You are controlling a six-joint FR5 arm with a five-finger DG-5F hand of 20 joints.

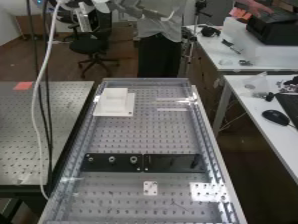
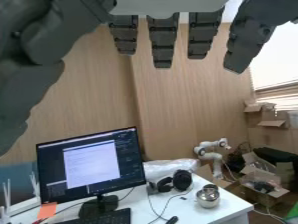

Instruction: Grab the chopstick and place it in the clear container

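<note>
Lying lower than the hand (image 1: 126, 6) and nearer the high camera, the perforated bench (image 1: 120, 137) runs lengthwise between clear side rails; a white block (image 1: 114, 95) sits toward its far end, closer to the hand than the two black plates (image 1: 174, 162) set end to end across it; a second perforated table (image 1: 66, 100) stands alongside, and white desks (image 1: 243, 97) stand across a gap on the other side, with a black mouse (image 1: 275, 117) on one. Beyond the hand are a dark chair (image 1: 90, 46) and a wooden floor; facing the fingertips, well apart from them, are a monitor (image 2: 91, 162), headphones (image 2: 174, 181) and a rounded metal pot (image 2: 208, 196) on a white desktop, with cardboard boxes (image 2: 263, 186), a small white robot arm (image 2: 211, 156) and wood panelling (image 2: 166, 110) behind.

Two thin pale strips (image 1: 171, 109) lie below the hand, near the bench's far end, their long axes across it; pale upright rods (image 2: 6, 200) stand beside the monitor; whether any of these is the chopstick I cannot tell, so its place and direction stay uncertain.

The hand is released, fingers (image 2: 162, 42) extended and spread, thumb held well apart from them; its grasp is empty.
</note>
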